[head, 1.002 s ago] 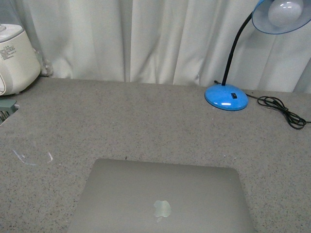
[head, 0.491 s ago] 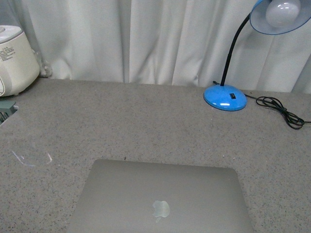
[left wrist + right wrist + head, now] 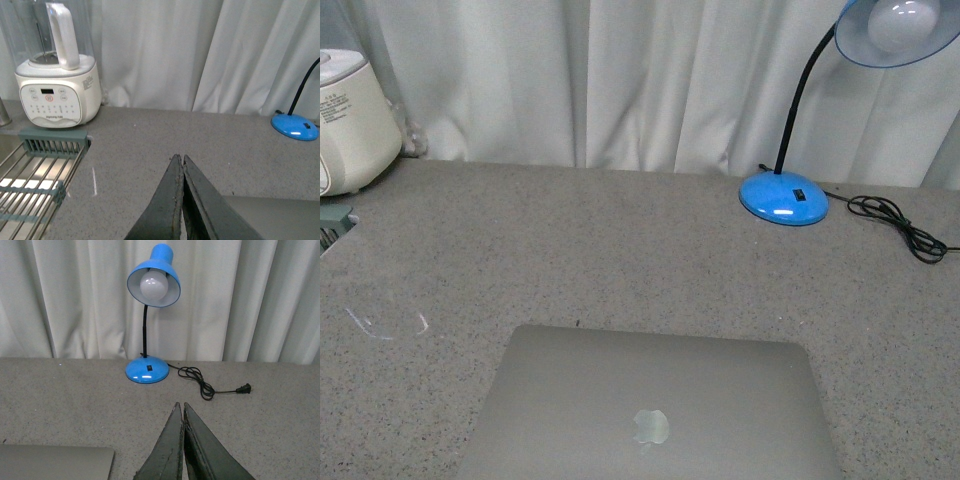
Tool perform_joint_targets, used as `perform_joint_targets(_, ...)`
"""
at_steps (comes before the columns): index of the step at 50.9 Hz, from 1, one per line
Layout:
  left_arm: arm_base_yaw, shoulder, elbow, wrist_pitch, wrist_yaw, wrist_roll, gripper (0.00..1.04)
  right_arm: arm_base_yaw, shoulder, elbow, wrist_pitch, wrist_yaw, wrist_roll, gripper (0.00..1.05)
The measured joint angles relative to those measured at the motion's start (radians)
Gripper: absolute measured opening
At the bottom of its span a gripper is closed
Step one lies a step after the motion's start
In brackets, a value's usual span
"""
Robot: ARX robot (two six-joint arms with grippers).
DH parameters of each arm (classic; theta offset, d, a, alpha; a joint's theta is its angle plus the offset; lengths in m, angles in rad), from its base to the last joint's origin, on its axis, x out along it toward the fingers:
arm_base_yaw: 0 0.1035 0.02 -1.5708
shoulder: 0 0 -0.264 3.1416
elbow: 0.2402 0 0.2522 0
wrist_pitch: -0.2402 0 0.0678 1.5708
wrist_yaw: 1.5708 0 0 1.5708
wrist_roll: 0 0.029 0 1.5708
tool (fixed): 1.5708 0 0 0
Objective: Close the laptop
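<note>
The laptop (image 3: 650,405) lies flat on the grey table (image 3: 620,250), at its near edge. Its lid faces up and the pale apple mark shows on top. It looks shut already, so the job seems done or almost done. I cannot see the front edge, so a thin gap may be left there.

The left claw (image 3: 181,200) is closed, with its two fingers pressed together and nothing between them. The laptop's corner sits just beside it, low and to one side, apart from it. The right claw (image 3: 181,445) is closed too and holds nothing. A corner of the laptop shows near it, on the other side, also not touching.

Far ahead of the right claw stands a blue lamp (image 3: 150,340), with its black cord (image 3: 207,385) lying loose on the table. Ahead of the left claw is a white cooker (image 3: 57,85), with a metal rack (image 3: 35,175) next to it.

What could go wrong? If a claw pushes down again, its hard tips could scratch or dent the lid. If a claw swings sideways low, it could bump the laptop and slide it off the near edge. A wide swing by the right arm could snag the cord and pull the lamp over.
</note>
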Motion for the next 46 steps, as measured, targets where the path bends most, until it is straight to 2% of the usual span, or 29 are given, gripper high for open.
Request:
perform_joint_targets(19, 0.0, -0.003, 0.0, -0.003, 0.0, -0.001, 0.05, 0.0, 0.0, 0.0, 0.0, 0.0, 0.0, 0.01)
perform_joint_targets(22, 0.0, -0.003, 0.0, -0.003, 0.0, -0.001, 0.15, 0.0, 0.0, 0.0, 0.0, 0.0, 0.0, 0.07)
perform_joint_targets(24, 0.0, -0.003, 0.0, -0.003, 0.0, -0.001, 0.24, 0.0, 0.0, 0.0, 0.0, 0.0, 0.0, 0.16)
perform_joint_targets(41, 0.0, -0.003, 0.0, -0.003, 0.0, -0.001, 0.76, 0.0, 0.0, 0.0, 0.0, 0.0, 0.0, 0.68)
perform_joint_targets(46, 0.0, -0.003, 0.0, -0.003, 0.0, -0.001, 0.98, 0.0, 0.0, 0.0, 0.0, 0.0, 0.0, 0.91)
